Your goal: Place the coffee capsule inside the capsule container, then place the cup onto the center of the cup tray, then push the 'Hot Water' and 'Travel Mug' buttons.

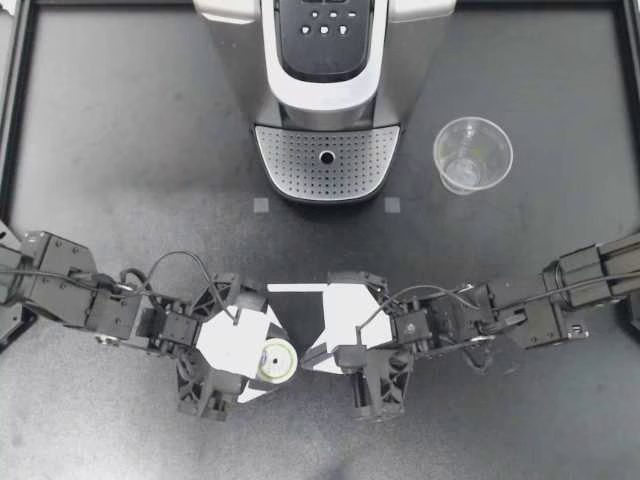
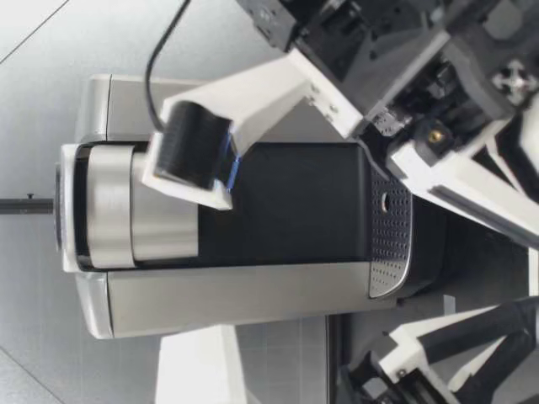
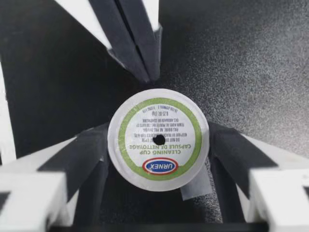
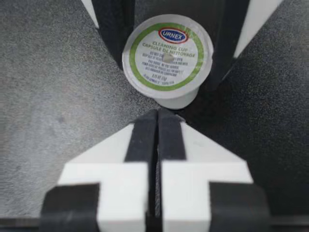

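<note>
A coffee capsule with a white and green lid stands on the table near the front, left of the middle. My left gripper is shut on it, a finger against each side of the lid. My right gripper is shut and holds nothing, its tips just short of the capsule and pointing at it. A clear plastic cup stands upright to the right of the coffee machine. The machine's perforated cup tray is bare, and its buttons sit on top.
In the low view the coffee machine fills the middle, with arm parts close to that camera in front of it. A raised black rim borders the dark table at both sides.
</note>
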